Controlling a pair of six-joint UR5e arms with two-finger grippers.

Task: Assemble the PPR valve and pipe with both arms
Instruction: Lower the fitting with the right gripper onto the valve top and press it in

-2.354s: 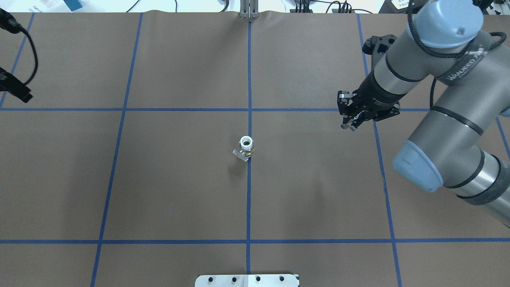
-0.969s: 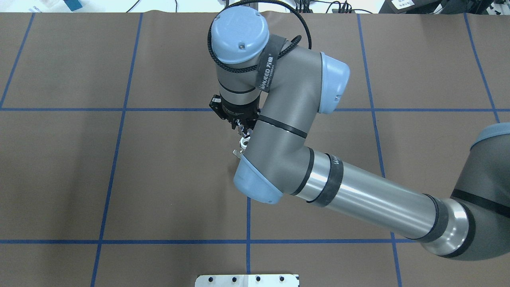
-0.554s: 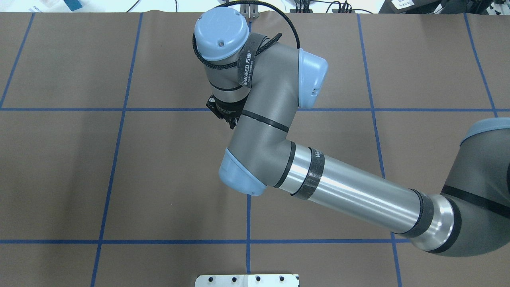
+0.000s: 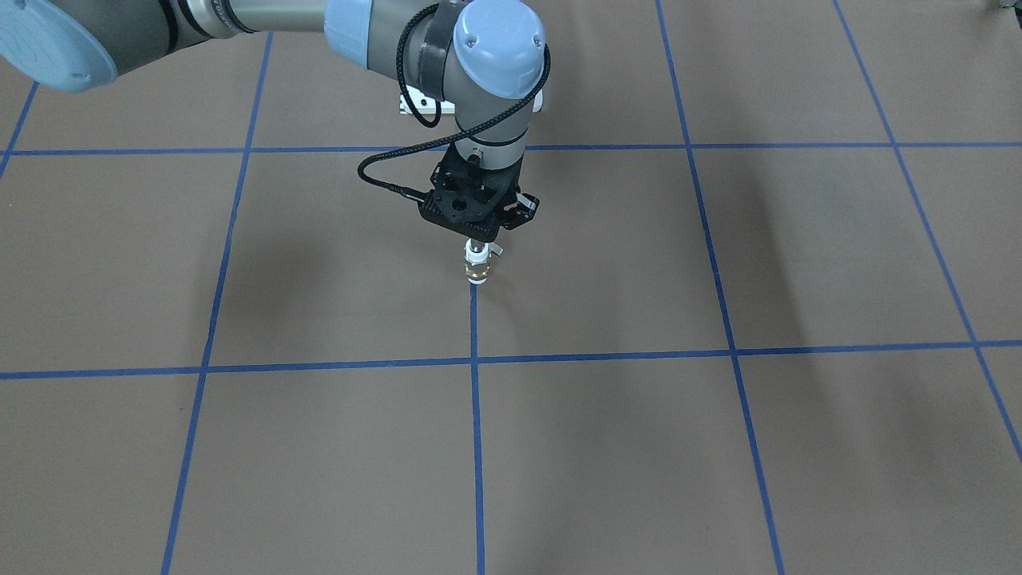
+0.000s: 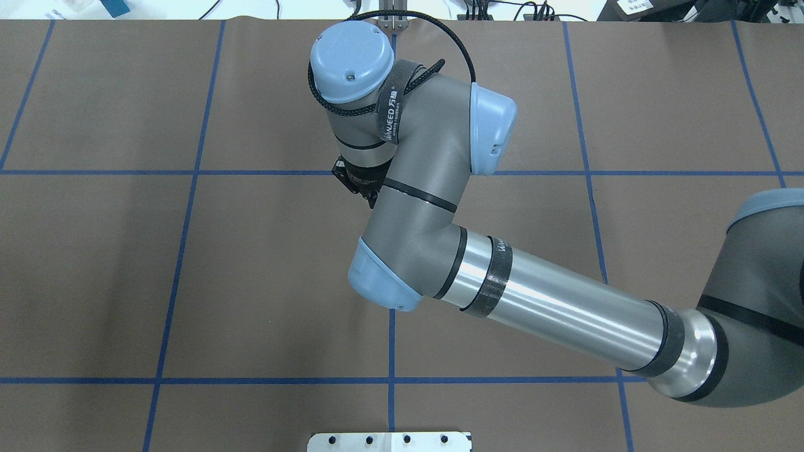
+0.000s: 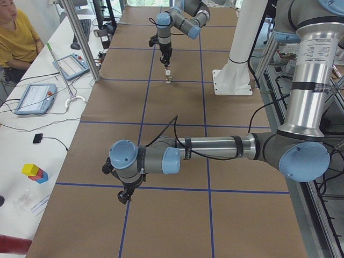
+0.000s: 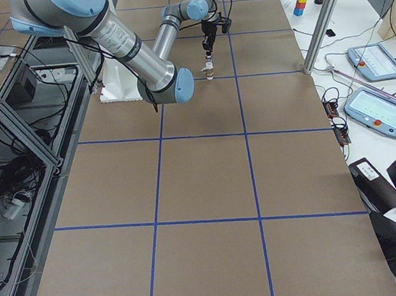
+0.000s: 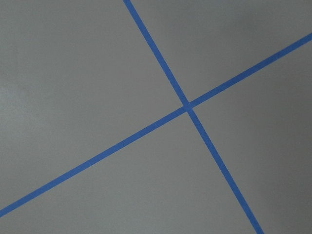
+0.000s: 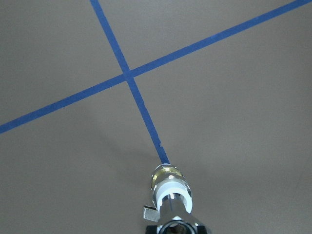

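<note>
The PPR valve stands upright on the blue centre line of the brown mat, white end up, brass band low, grey tab to one side. It also shows in the right wrist view. My right gripper hangs straight above it, shut on the silver pipe, whose lower end sits at the valve's white top opening. In the overhead view my right arm hides the valve and pipe. My left gripper shows only in the exterior left view, low over the mat, far from the valve; I cannot tell whether it is open.
Blue tape lines divide the brown mat into squares. A white mounting plate sits at the robot's edge. An operator, teach pendants and coloured blocks are on the side bench.
My right arm has swung from the table's right side to the centre, over the valve, and now covers it from overhead. In the last half second its wrist shifted only slightly.
</note>
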